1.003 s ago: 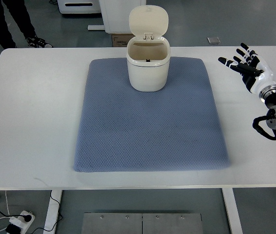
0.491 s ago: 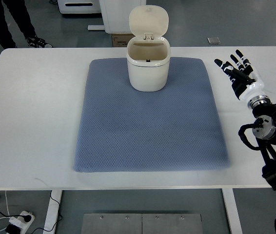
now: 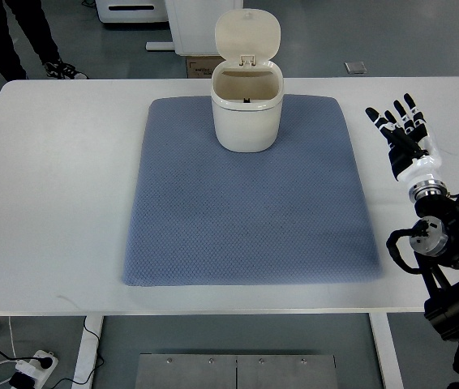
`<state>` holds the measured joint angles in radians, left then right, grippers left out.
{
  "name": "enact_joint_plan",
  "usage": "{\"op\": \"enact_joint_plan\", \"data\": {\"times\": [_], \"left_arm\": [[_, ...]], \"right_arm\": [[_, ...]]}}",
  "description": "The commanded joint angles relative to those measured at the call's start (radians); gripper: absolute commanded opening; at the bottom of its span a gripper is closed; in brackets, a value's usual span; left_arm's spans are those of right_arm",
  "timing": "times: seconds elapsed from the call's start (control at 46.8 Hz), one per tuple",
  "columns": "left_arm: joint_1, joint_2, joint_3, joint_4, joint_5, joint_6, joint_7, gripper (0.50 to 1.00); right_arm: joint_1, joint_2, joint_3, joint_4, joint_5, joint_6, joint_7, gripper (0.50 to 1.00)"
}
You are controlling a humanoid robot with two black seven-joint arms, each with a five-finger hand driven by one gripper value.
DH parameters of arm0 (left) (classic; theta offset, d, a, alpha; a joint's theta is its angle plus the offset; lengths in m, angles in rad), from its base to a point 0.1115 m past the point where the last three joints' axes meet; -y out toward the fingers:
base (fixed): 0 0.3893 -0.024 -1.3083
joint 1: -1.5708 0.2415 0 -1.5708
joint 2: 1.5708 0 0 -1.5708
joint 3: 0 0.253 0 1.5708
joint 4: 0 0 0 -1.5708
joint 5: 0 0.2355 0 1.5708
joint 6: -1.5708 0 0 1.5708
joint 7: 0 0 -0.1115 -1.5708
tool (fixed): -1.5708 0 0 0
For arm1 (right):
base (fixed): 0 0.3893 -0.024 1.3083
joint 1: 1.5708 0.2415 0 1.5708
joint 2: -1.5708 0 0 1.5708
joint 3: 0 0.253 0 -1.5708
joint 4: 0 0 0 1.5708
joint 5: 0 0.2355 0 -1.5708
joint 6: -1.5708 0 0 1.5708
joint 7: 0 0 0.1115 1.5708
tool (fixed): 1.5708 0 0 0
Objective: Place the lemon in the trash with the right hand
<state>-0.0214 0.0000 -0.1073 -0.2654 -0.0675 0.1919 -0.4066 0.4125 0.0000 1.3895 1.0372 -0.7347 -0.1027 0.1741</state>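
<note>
Top view shows a white counter (image 3: pixel 59 203) with a blue-grey mat (image 3: pixel 246 211) laid across its middle. A cream trash bin (image 3: pixel 246 109) stands upright at the mat's far edge, its hinged lid (image 3: pixel 247 36) tipped back and its mouth open upward. No lemon shows on the counter or the mat, and the bin's inside is too shadowed to tell what it holds. The right robot hand (image 3: pixel 404 134) lies over the bare counter strip right of the mat, well apart from the bin, fingers (image 3: pixel 392 121) spread, pointing to the far edge, holding nothing. Wide bare counter lies left of the mat. A person's legs (image 3: pixel 10 36) stand beyond the far left corner.
</note>
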Motion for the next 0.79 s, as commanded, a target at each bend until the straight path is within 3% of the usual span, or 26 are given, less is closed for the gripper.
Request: {"op": "enact_joint_plan", "data": {"times": [0.0, 0.149, 0.768], "left_arm": [[0.000, 0.000, 0.000, 0.000, 0.000, 0.000, 0.000, 1.000], [0.000, 0.000, 0.000, 0.000, 0.000, 0.000, 0.000, 1.000], [0.000, 0.000, 0.000, 0.000, 0.000, 0.000, 0.000, 1.000]], "right_arm": [[-0.017, 0.000, 0.000, 0.000, 0.000, 0.002, 0.039, 1.000], [-0.032, 0.000, -0.004, -0.003, 0.000, 0.000, 0.156, 1.000], [-0.040, 0.000, -0.064, -0.003, 0.001, -0.003, 0.162, 1.000]]}}
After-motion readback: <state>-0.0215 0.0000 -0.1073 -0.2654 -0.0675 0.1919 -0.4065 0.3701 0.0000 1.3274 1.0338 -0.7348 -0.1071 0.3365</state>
